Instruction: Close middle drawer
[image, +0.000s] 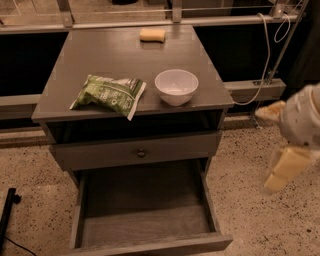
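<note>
The grey wooden table (115, 55) has its grey wooden middle drawer (145, 220) pulled far out under the front edge, all closing still to do. The pale gripper (282, 172) hangs beyond the right edge, touching nothing; it is open.

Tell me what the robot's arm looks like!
The arm is rounded and off-white, with a tan patch on one side. Its gripper, at the picture's right edge beside the cabinet, is pale yellow and blocky.
</note>
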